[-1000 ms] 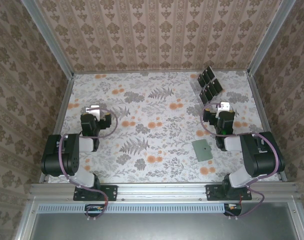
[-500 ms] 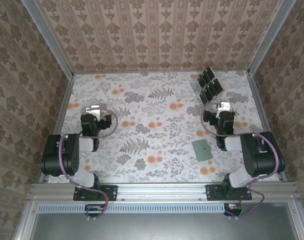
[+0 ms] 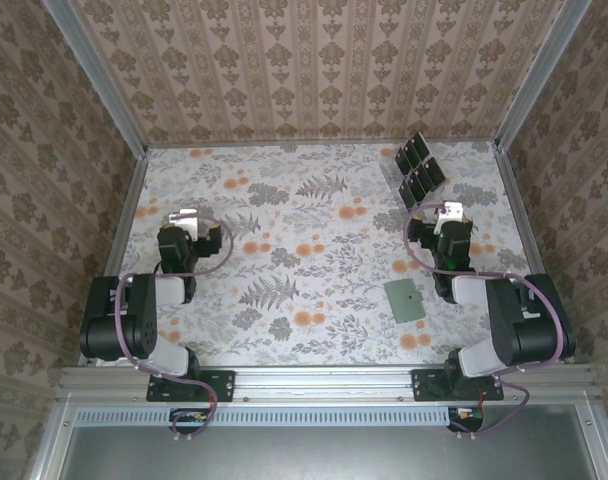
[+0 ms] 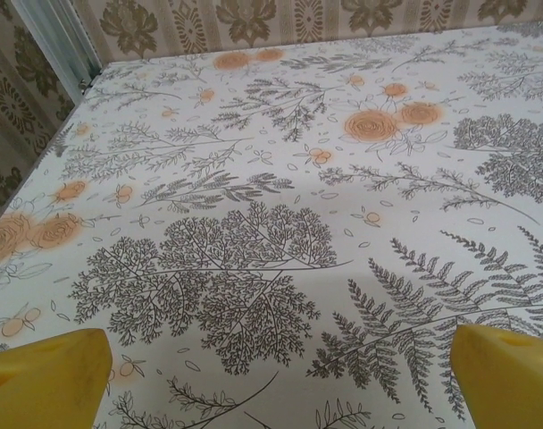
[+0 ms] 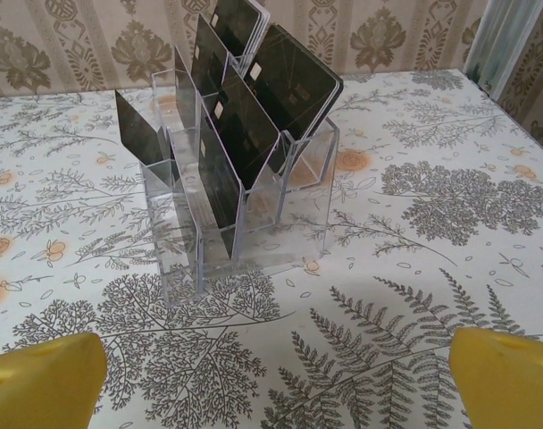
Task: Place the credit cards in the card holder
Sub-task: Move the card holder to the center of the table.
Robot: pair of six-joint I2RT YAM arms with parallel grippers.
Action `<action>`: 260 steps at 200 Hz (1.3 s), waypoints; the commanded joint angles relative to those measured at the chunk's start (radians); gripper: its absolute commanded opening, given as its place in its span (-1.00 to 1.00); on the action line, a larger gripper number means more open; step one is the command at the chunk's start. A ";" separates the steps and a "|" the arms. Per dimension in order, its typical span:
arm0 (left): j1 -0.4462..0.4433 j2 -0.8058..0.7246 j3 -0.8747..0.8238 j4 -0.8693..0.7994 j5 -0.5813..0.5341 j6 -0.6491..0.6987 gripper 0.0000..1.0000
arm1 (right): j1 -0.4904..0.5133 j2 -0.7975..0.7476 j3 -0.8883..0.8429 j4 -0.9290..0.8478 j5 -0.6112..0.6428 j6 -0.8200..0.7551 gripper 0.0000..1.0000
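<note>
Several glossy black credit cards [image 3: 419,166] stand upright in a clear tiered rack [image 3: 412,188] at the back right of the table. In the right wrist view the credit cards [image 5: 294,85] lean in the rack's [image 5: 254,223] slots just ahead of my right gripper [image 5: 276,393], which is open with nothing between its yellow fingertips [image 5: 44,384]. The card holder [image 3: 405,300], a flat grey-green sleeve, lies on the table near the right arm's base. My left gripper [image 4: 276,393] is open over bare floral tablecloth. From above, the left gripper [image 3: 187,216] is at the left and the right gripper [image 3: 450,211] is just short of the rack.
The floral tablecloth [image 3: 304,250] is enclosed by patterned walls with metal corner posts [image 3: 94,75]. The rack stands close to the back right corner. The arm bases [image 3: 189,385] sit on a rail along the near edge.
Both arms have shifted only slightly, their elbows settling a little toward the near edge. The grippers stay open and the cards, rack and card holder have not moved.
</note>
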 commanded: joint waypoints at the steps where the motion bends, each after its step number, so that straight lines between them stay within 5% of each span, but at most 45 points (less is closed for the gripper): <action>1: 0.008 -0.043 0.036 -0.060 0.004 -0.006 1.00 | -0.005 -0.089 0.042 -0.130 0.026 0.020 1.00; 42: -0.006 -0.114 0.105 -0.232 -0.028 0.001 1.00 | -0.008 -0.225 0.260 -0.633 0.089 0.276 1.00; 79: -0.045 -0.216 0.239 -0.466 -0.053 -0.115 1.00 | -0.009 -0.221 0.450 -1.054 -0.134 0.341 1.00; 109: -0.117 -0.267 0.356 -0.716 -0.039 -0.257 0.99 | -0.001 -0.222 0.448 -1.249 -0.237 0.410 0.78; 146: -0.264 -0.308 0.398 -0.870 -0.028 -0.375 1.00 | 0.045 -0.294 0.314 -1.304 -0.264 0.493 0.66; 198: -0.481 -0.309 0.331 -0.850 -0.037 -0.524 1.00 | 0.151 -0.241 0.227 -1.304 -0.183 0.565 0.63; 260: -0.547 -0.268 0.313 -0.843 -0.020 -0.580 0.99 | 0.268 -0.211 0.178 -1.274 -0.164 0.667 0.63</action>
